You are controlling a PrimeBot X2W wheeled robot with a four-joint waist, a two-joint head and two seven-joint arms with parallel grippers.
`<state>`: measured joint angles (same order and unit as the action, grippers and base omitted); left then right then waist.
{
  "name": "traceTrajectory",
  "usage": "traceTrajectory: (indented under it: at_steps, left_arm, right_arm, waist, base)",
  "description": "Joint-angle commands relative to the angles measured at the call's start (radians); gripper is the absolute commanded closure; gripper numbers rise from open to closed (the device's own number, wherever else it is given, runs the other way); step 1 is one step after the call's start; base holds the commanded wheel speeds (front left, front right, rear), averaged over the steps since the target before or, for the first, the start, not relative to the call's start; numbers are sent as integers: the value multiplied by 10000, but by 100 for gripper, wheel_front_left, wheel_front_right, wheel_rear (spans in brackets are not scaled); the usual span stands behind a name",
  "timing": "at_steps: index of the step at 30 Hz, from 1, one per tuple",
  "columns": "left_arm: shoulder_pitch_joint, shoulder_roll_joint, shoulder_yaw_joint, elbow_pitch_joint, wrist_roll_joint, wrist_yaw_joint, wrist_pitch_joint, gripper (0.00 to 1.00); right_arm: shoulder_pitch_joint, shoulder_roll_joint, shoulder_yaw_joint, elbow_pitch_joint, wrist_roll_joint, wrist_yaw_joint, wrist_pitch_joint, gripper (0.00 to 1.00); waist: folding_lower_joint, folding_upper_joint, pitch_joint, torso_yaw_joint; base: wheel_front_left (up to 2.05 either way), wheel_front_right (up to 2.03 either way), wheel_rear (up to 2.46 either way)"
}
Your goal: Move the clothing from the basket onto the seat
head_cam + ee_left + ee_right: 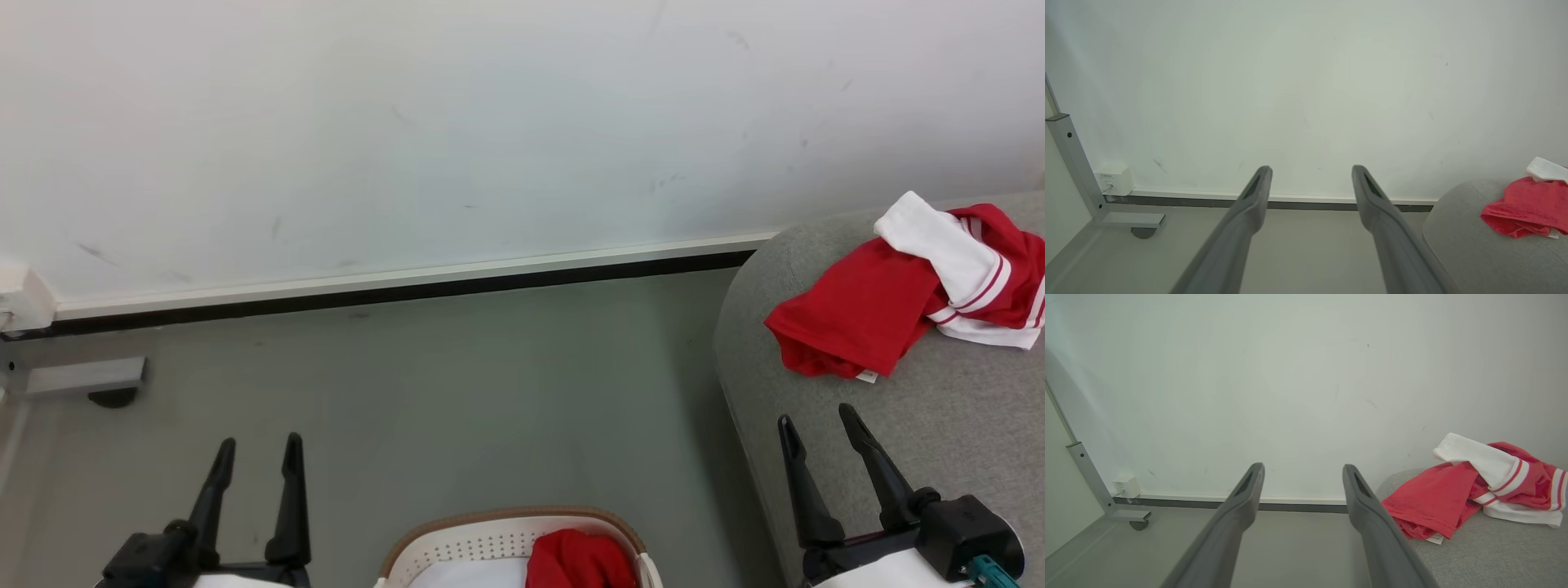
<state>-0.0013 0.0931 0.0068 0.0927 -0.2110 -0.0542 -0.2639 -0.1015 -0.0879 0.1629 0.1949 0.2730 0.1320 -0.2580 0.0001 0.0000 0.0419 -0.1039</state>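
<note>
My left end effector [260,445] hangs over the grey floor [457,392] with its two dark fingers spread wide apart and nothing between them. My left wrist view looks along those fingers to the pale wall [1306,81] and the light skirting strip [1208,194] at its foot.

My right end effector [816,416] is released as well, its fingers parted and empty. It hovers above the rounded front edge of the light grey sofa [939,425].

One red and white garment [865,310] lies crumpled on the sofa seat, near that end of the seat which faces the open floor. A white sleeve with red stripes is folded over the top of it, and a small white label shows at its lower hem. It lies beyond my right fingertips and apart from them.

The second red garment [580,559] sits inside the white perforated laundry basket [490,539]. It is bunched against the right side, under the tan-brown rim, with white lining beside it. The basket stands on the floor between my two arms, just left of the sofa.

Far left, a grey metal frame leg [1073,163] on a dark caster stands by the wall, with a small white box [1114,179] beside it at the base of the wall.
</note>
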Motion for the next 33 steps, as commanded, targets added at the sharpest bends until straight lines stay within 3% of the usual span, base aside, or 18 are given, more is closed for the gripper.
traceTrajectory:
  at_steps: [1, 15, 33]
  left_arm:
    - [-117, -29, 66, 48, 93, -71, -8, 0]
    - [-915, -138, -82, 44, 536, -529, -8, 0]
    - [-2531, 302, -2118, 928, 657, -760, -8, 0]
  right_arm:
    - [-159, 26, 13, 33, 55, -26, -65, 0]
    - [-670, -132, -305, -302, -91, -26, -56, 0]
    - [-1681, 172, -853, -874, -133, -26, -57, 0]
  waist:
    - [-1, 0, 14, -17]
    - [-1, 0, 993, -577]
    - [-1, 0, 2833, -1481]
  base:
    - [0, 0, 0]
    - [0, 0, 0]
    - [0, 0, 0]
